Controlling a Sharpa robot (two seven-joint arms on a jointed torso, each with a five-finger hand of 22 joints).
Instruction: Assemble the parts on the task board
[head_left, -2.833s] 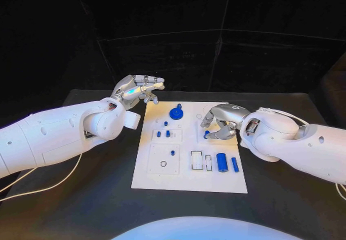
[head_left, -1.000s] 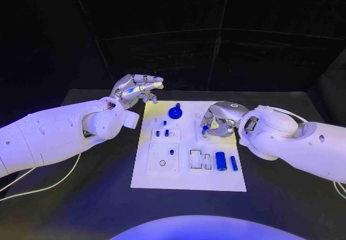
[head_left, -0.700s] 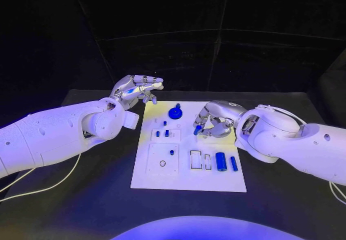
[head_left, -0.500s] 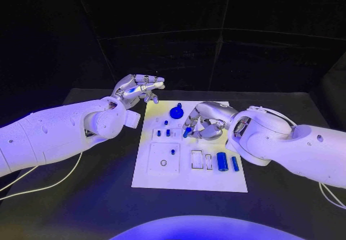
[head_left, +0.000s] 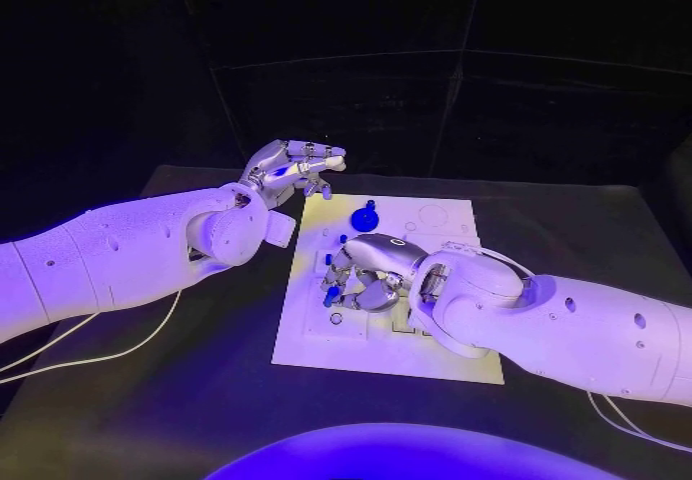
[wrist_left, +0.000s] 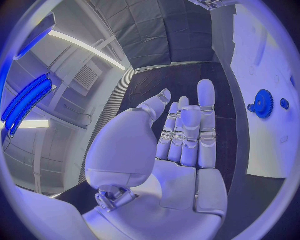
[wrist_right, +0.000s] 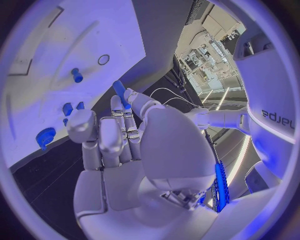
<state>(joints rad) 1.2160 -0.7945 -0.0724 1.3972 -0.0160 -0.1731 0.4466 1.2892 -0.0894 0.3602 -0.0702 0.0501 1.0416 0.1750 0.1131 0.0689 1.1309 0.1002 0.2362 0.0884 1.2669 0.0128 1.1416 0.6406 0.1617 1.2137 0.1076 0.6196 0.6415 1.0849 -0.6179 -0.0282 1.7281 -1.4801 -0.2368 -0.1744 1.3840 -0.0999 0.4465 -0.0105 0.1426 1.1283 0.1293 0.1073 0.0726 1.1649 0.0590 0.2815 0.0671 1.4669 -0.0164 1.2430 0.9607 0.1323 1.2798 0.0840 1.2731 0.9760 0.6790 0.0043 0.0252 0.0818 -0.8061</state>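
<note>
Parts of blue plastic sit on the white task board (head_left: 433, 222), which lies in the middle of the black table (head_left: 577, 230). One blue gear (head_left: 365, 217) stands near the board's far end; the left wrist view shows the same gear (wrist_left: 263, 103) with one small round blue piece (wrist_left: 285, 103) just beside it.

In the right wrist view, five loose blue parts can be counted on the board: the gear (wrist_right: 45, 136), a small peg near it, two short pegs (wrist_right: 67, 108) standing close together, and one single peg (wrist_right: 77, 75) farther along. One small dark ring (wrist_right: 104, 59) is marked on the board beyond that single peg.

The right hand (head_left: 364, 277) hangs over the middle of the board, near its left side, with its arm reaching across the board's near half. Its fingers are curled in and it pinches one slim blue pin (wrist_right: 120, 92) at the fingertips; the same pin (head_left: 330, 294) points down toward the board in the head view. The pin's tip does not touch the board.

The left hand (head_left: 296, 166) is raised above the table just beyond the board's far left corner. It holds nothing; its fingers (wrist_left: 206, 115) lie close together, bent only slightly.
</note>
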